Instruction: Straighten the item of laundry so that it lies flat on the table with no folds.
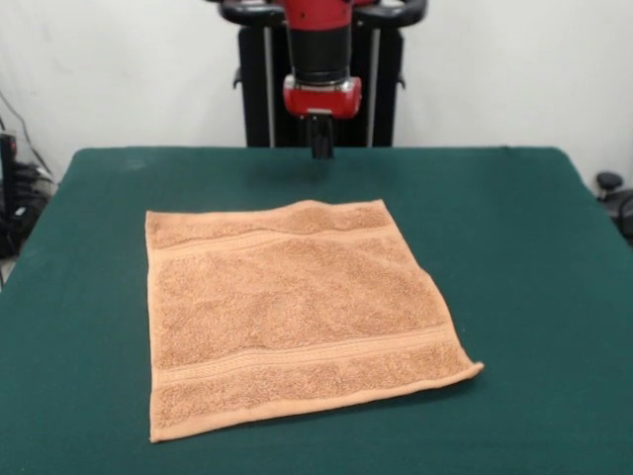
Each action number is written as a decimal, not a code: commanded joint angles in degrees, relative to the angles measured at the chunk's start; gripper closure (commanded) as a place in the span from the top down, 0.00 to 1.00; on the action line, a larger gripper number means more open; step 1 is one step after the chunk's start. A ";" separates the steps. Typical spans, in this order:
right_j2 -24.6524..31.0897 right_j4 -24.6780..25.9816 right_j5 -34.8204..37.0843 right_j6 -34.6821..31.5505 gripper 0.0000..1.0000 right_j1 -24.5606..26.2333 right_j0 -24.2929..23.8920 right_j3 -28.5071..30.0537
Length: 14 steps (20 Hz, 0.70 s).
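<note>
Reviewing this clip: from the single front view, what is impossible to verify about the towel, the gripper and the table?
- Gripper: seen as one dark stub; open or shut cannot be told.
- Towel: its underside is hidden; the slightly raised near right corner may hide a small tuck. No tag visible.
- Table: the near edge is cut off by the picture's bottom.
- Arm: its upper part is cut off at the top.

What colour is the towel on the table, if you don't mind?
Orange-tan towel with woven band stripes, front view.

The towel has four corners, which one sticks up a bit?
The towel's near right corner, pointing out and curling slightly off the table; the others lie flat.
</note>
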<state>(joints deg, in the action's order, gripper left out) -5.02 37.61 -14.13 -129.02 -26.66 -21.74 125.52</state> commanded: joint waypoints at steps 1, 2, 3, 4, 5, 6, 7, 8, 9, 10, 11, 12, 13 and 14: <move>-0.29 -3.25 1.42 -6.56 0.00 3.34 3.65 -0.47; -0.64 -3.52 0.59 -6.75 0.00 4.21 4.22 -0.81; -0.87 -3.87 0.18 -6.85 0.00 4.82 4.80 -1.32; -1.26 -4.14 -0.59 -7.13 0.00 5.42 5.46 -1.35; -1.39 -4.51 -0.73 -7.33 0.00 5.53 5.97 -1.46; -1.64 -4.69 -0.71 -7.39 0.00 5.32 6.37 -1.49; -1.75 -5.23 -0.67 -7.66 0.00 4.96 7.06 -1.50; -2.22 -5.77 -0.93 -7.94 0.00 4.56 8.04 -1.34; -1.94 -6.40 -0.29 -8.19 0.00 3.61 8.64 -1.14; -1.19 -6.89 1.03 -8.15 0.00 2.77 8.73 -1.31; -0.54 -7.46 2.53 -8.11 0.00 1.20 9.02 -0.92; 0.15 -8.24 4.10 -8.03 0.00 -0.05 9.26 -0.97; 0.75 -9.10 5.64 -7.95 0.00 -1.63 9.64 -0.66; 1.47 -10.17 7.15 -7.77 0.00 -2.67 10.10 -0.83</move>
<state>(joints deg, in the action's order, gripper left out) -7.79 33.65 -13.60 -129.02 -26.41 -14.38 126.56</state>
